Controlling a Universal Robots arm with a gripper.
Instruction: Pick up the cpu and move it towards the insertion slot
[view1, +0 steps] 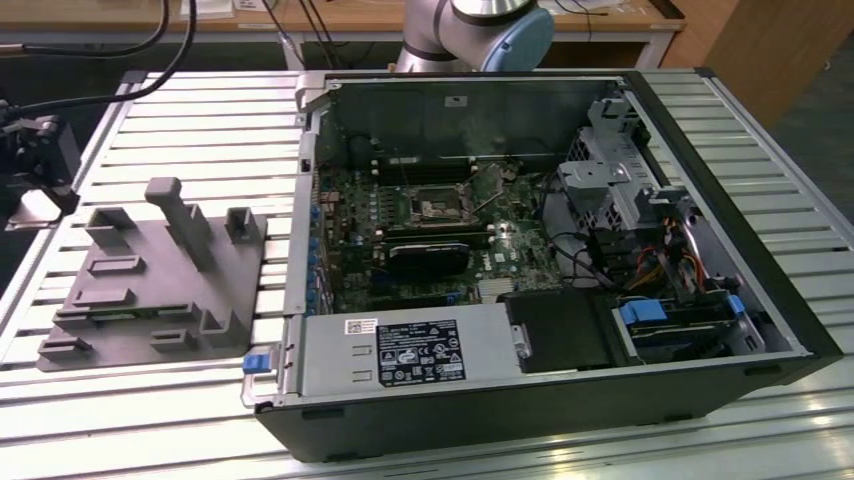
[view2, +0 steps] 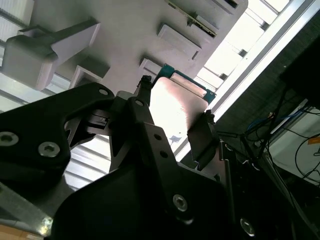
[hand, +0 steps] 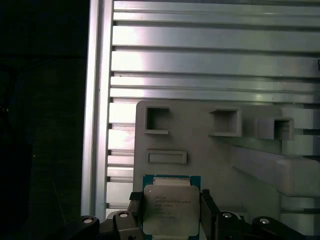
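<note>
The cpu (hand: 171, 210) sits clamped between the jaws, near the grey tray (hand: 200, 147).

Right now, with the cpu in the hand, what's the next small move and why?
Probably a short straight lift. The hand is shut on the cpu over the grey tray with its upright posts; the insertion slot sits inside the open case, beyond its wall.
</note>
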